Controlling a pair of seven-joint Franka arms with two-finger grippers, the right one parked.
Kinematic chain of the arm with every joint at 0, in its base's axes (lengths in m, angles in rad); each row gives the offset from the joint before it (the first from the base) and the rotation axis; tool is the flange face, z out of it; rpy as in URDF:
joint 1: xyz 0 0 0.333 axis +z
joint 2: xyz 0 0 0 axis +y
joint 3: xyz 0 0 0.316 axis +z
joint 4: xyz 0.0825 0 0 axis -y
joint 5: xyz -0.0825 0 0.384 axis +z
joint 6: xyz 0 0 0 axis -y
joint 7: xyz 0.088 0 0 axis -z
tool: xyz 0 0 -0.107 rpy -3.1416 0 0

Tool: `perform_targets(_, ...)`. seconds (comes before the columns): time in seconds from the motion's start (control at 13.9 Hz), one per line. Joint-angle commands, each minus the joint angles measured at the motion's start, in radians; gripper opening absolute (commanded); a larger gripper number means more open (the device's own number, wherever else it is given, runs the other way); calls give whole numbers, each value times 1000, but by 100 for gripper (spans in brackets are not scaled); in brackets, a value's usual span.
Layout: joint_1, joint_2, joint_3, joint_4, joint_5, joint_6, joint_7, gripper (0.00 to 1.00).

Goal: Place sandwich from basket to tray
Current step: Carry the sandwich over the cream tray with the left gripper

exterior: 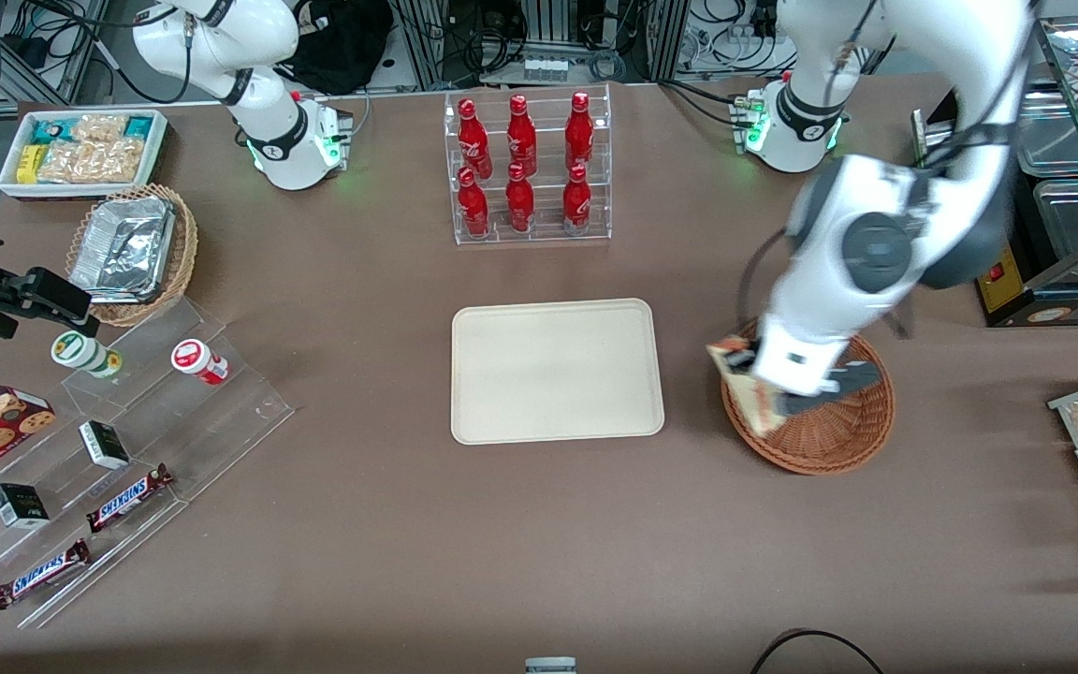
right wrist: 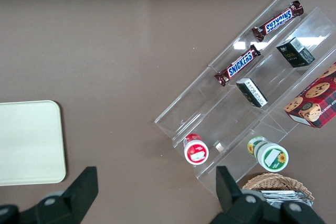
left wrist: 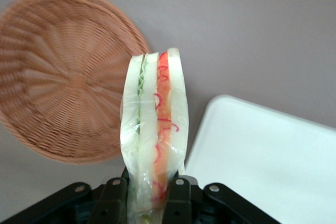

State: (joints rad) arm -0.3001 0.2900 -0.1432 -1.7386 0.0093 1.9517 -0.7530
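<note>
Here the tool [left wrist: 148,195] pinches the sandwich [left wrist: 153,135] above the basket [exterior: 838,440].

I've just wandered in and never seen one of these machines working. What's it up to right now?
The working arm's gripper is shut on a wrapped sandwich, holding it up on edge above the round wicker basket. The basket looks empty now. The cream tray lies bare on the table beside the basket, toward the parked arm's end, so the sandwich has been picked up but not yet set down there.
</note>
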Motion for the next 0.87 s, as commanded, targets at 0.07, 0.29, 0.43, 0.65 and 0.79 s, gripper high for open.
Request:
perform_targets(0.07,-121,133,13,102,11,-7,-11,10)
perform_targets(0.29,-172,173,10,103,3,48,-22,10)
perform_targets(0.43,-249,225,8,108,0,111,-26,11)
perform_targets(0.65,-306,247,8,108,6,162,-60,11)
perform_targets(0.79,-347,284,8,116,6,168,-63,11)
